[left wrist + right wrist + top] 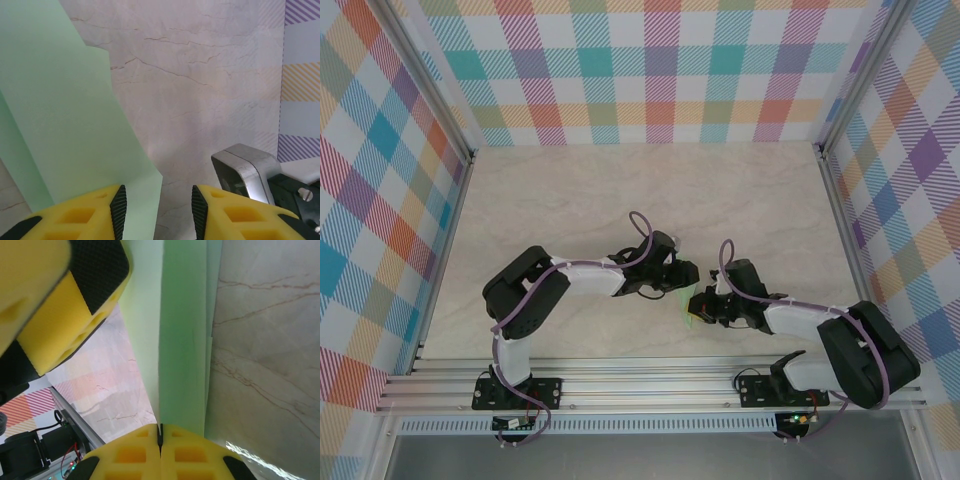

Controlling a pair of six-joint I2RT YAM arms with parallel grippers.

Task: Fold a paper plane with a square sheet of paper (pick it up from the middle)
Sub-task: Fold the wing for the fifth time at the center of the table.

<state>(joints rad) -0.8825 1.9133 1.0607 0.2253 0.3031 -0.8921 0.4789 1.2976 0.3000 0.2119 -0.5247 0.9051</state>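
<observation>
The pale mint-green sheet of paper [182, 340] stands on edge above the table, folded into long overlapping layers. My right gripper [160, 432] is shut on its lower edge, the yellow fingers pressed together with the paper between them. My left gripper [159, 200] is open, and the paper [65, 115] lies behind its left finger with one corner reaching into the gap. In the top view both grippers meet at the table's middle, the left gripper [682, 275] just above the right gripper [698, 303], with a sliver of green paper [686, 306] between them.
The marble-patterned table [620, 190] stretches behind the arms, enclosed by checked walls [650, 70] at the back and sides. An aluminium rail [650, 380] runs along the near edge. A metal part of the right arm [247, 167] sits close beside my left gripper's right finger.
</observation>
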